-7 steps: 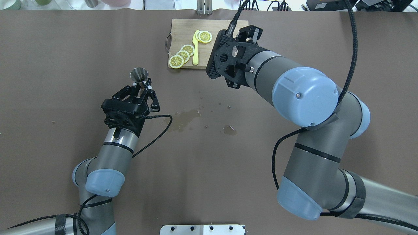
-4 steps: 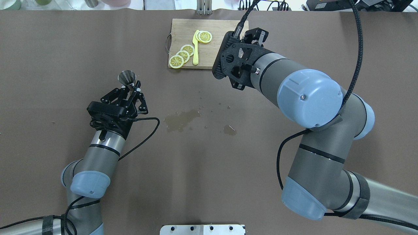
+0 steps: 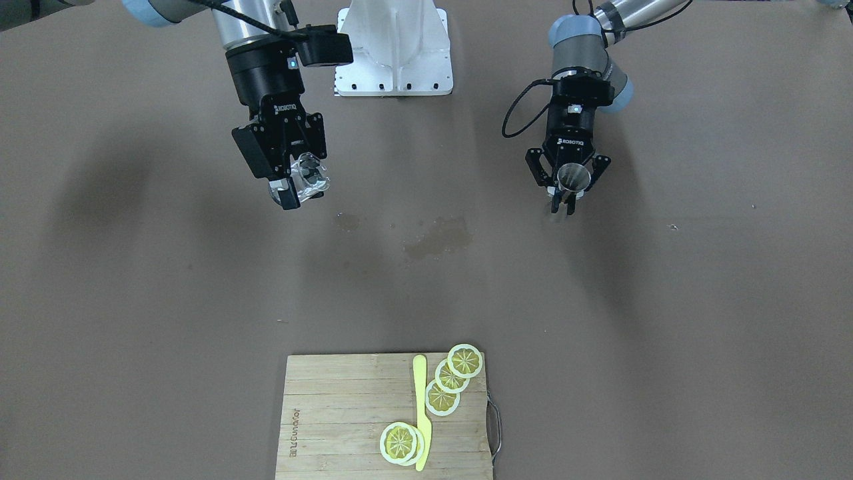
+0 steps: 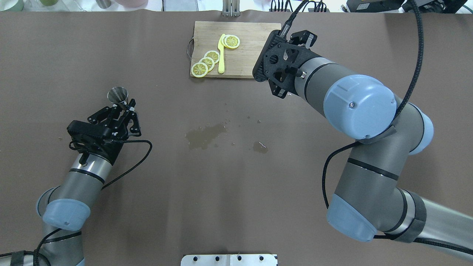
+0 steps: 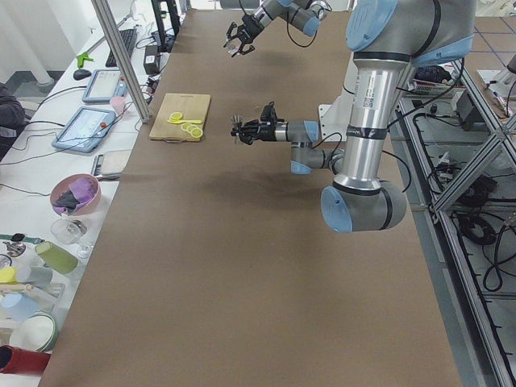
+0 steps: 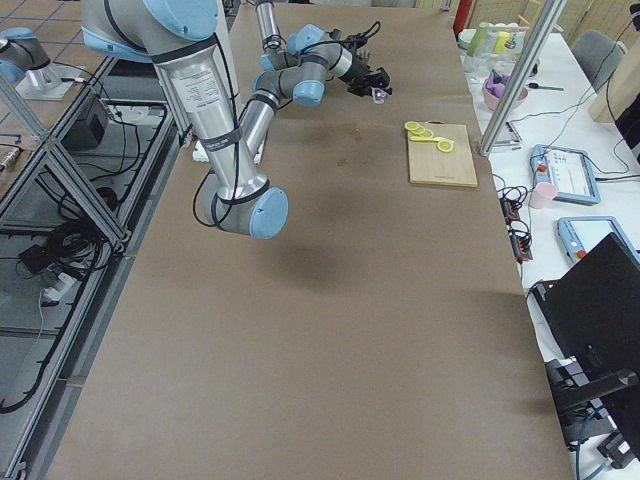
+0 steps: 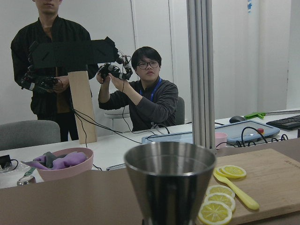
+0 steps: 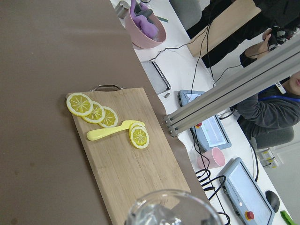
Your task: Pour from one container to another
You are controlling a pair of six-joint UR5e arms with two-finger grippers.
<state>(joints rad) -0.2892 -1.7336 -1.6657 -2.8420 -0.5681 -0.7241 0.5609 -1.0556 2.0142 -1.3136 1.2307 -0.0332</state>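
The steel jigger (image 4: 117,95) stands upright above the table's left half, with my left gripper (image 4: 125,106) shut on its lower part. From across the table the jigger (image 3: 573,176) and that left gripper (image 3: 565,195) hang over the bare cloth. The jigger's open cone (image 7: 171,187) shows at the bottom middle of the left wrist view. The clear glass cup (image 3: 308,177) is tilted and held off the table, my right gripper (image 3: 300,187) shut on it. Its rim (image 8: 171,208) shows at the bottom of the right wrist view. Overhead, the right gripper (image 4: 302,38) hovers at the board's right edge and hides the cup.
A wooden cutting board (image 4: 247,48) at the table's far middle carries lemon slices (image 4: 207,62) and a yellow knife (image 4: 221,55). Wet spill patches (image 4: 205,133) and a smaller drop (image 4: 259,147) mark the cloth between the arms. One operator stands and one sits beyond the far edge.
My left arm has carried the jigger left and slightly back toward the robot. My right arm has swung right with the cup, so the two grippers are farther apart.
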